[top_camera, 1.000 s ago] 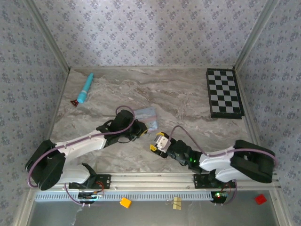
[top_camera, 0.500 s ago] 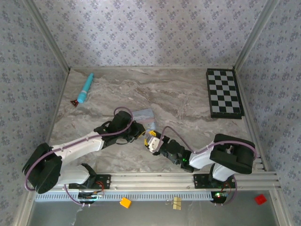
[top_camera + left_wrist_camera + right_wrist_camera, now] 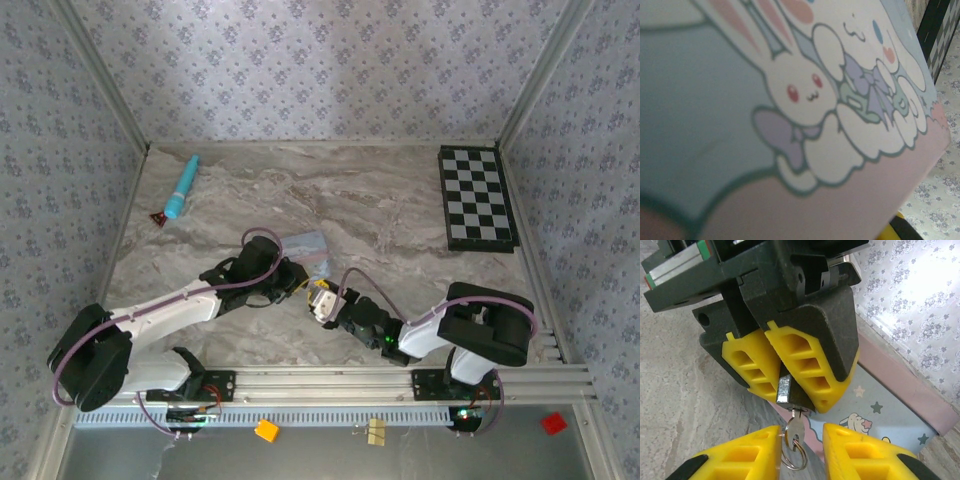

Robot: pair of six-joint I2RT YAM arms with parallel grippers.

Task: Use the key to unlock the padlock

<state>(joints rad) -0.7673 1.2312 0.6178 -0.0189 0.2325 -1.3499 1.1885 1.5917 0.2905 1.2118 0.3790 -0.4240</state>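
Observation:
In the right wrist view the padlock [image 3: 784, 388], a tiny black block with a silvery side, is pinched between the yellow fingers of my left gripper [image 3: 781, 374], which is shut on it. A small silver key [image 3: 796, 428] sticks into the padlock's underside, and a wire ring [image 3: 795, 458] hangs from it. My right gripper [image 3: 801, 452] straddles the key with its jaws still apart. Its left finger [image 3: 742, 456] is close against the key and there is a gap on the other side. From above, both grippers [image 3: 300, 283] [image 3: 321, 300] meet at the table's middle front.
A pale blue cartoon-printed tin [image 3: 306, 243] lies just behind the grippers, close under the left wrist camera [image 3: 790, 100]. A folded chessboard [image 3: 477, 197] lies at the back right. A teal tube [image 3: 182, 186] lies at the back left. Patterned walls enclose the marble table [image 3: 390, 220].
The right arm has moved left, up to the left gripper, and its jaws have narrowed around the key. The left gripper has kept its hold and barely moved.

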